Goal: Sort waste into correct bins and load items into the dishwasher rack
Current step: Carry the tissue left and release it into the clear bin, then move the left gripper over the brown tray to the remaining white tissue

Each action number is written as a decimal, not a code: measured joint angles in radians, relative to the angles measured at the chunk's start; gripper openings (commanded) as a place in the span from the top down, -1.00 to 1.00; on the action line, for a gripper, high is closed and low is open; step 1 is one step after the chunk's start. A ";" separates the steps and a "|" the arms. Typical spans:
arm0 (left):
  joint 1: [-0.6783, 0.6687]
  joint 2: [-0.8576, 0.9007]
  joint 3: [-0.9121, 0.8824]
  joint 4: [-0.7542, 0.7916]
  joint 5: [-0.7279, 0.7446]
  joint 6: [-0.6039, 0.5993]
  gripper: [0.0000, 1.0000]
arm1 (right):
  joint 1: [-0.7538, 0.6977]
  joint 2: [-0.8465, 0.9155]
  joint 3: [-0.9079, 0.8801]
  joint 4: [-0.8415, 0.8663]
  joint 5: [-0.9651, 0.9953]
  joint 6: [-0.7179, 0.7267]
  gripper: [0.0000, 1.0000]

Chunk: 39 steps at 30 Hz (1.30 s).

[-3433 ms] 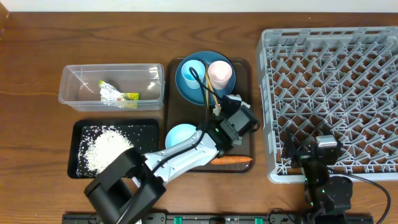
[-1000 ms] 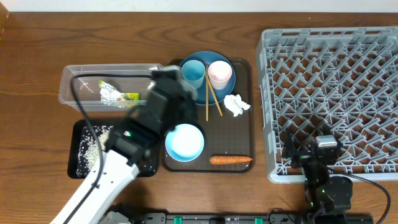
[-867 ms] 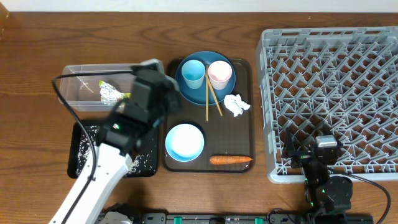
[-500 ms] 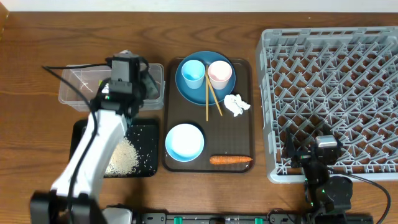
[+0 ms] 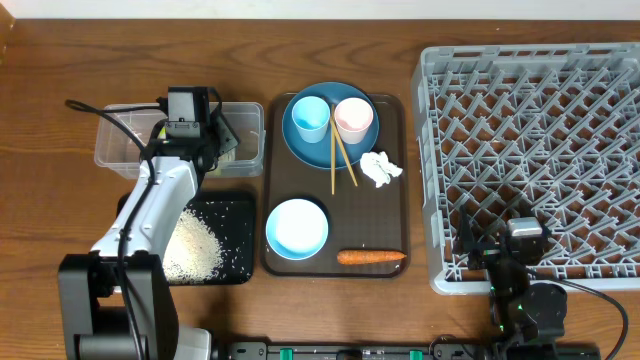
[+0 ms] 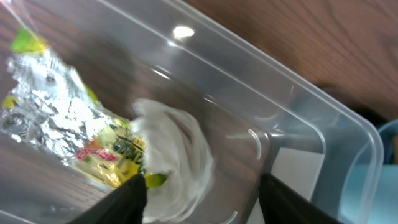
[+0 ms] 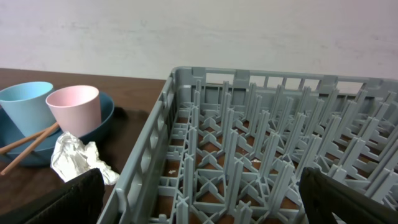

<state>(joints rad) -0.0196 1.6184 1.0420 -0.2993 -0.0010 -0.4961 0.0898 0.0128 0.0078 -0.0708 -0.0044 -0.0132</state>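
Clear plastic tub (image 5: 112, 152) stands at the left rear of the table. The left gripper (image 6: 200, 186) hangs over the tub's right half, its jaws apart and nothing clamped. In the left wrist view a paper wad (image 6: 177, 158) lies on the tub floor just beyond the fingers (image 6: 127, 199). It touches the wrapper (image 6: 59, 134) to its left.

The black tray (image 5: 238, 210) sits in front of the tub and holds the rice (image 5: 195, 245). The left arm covers part of it.

The serving tray (image 5: 385, 215) at centre carries:
- the plate (image 5: 298, 148) at the rear, with the light blue cup (image 5: 311, 117) and pink cup (image 5: 353, 117) upright on it;
- the chopsticks (image 5: 333, 165), reaching from the plate onto the tray;
- a second paper wad (image 5: 378, 168), just right of the chopsticks;
- the bowl (image 5: 296, 227) at front left;
- the carrot (image 5: 371, 257), lying along the front edge.

The rack (image 5: 540, 120) takes up the right side. The right gripper (image 7: 199, 199) sits at the rack's front edge with its fingers spread wide, holding nothing.
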 measured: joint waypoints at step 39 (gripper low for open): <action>-0.442 -0.535 0.001 -0.117 0.480 -0.259 0.33 | 0.000 0.000 0.000 0.000 0.000 0.000 -0.98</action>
<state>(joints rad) -0.4618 1.0836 1.0431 -0.4164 0.4789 -0.7547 0.0898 0.0128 0.0078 -0.0708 -0.0044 -0.0132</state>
